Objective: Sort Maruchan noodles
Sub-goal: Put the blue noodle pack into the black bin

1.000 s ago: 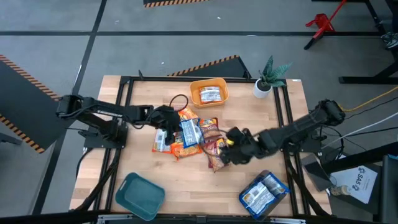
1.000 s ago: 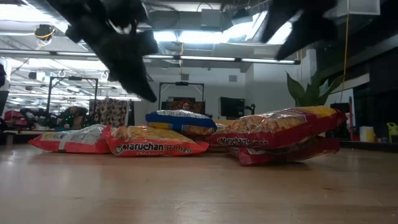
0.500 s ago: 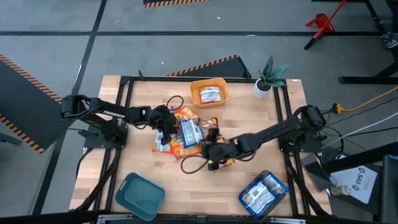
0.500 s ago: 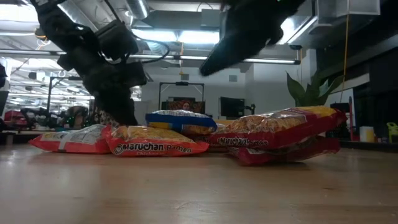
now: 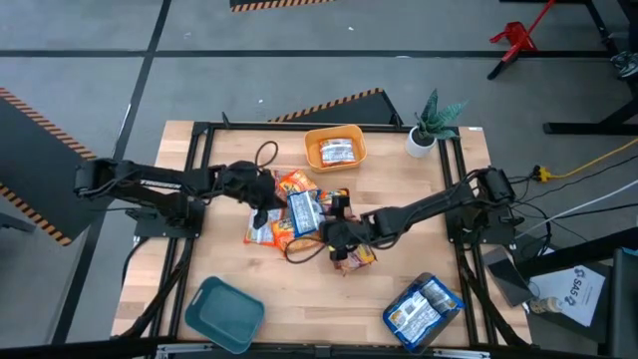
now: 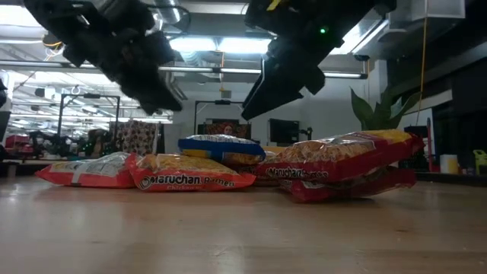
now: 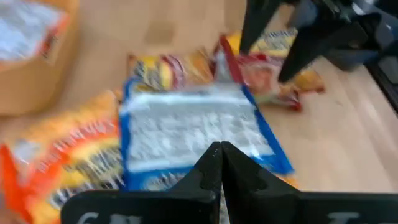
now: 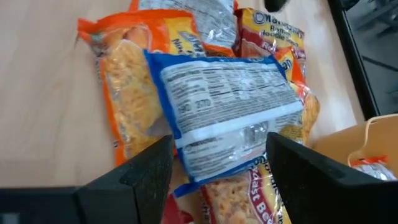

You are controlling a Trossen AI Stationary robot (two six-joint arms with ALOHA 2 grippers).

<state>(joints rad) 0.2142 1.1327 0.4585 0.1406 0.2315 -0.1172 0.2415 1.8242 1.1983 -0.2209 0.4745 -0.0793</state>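
Observation:
The Maruchan noodles lie in a loose pile (image 5: 299, 214) at the table's middle: orange-yellow and red packets with a blue-white packet (image 8: 230, 106) on top. My left gripper (image 7: 221, 155) is shut, hanging over the pile's left side with the blue-white packet (image 7: 193, 130) just ahead, and touches nothing. My right gripper (image 8: 217, 177) stands open over the pile's right side, tilted down at the same packet. In the low view both grippers hang clear above the packets (image 6: 221, 146).
An orange-yellow bin (image 5: 335, 148) with one packet stands at the far middle. A teal bin (image 5: 224, 311) is near left. A grey bin (image 5: 424, 309) holding blue-white packets is near right. A small potted plant (image 5: 429, 125) stands at the far right corner.
My right gripper has swung toward the table's left edge and come down over the pile, rolling about its own line, and has stayed open. My left gripper, still shut, dipped to the pile's left side and then rose clear of it. The packets have not moved.

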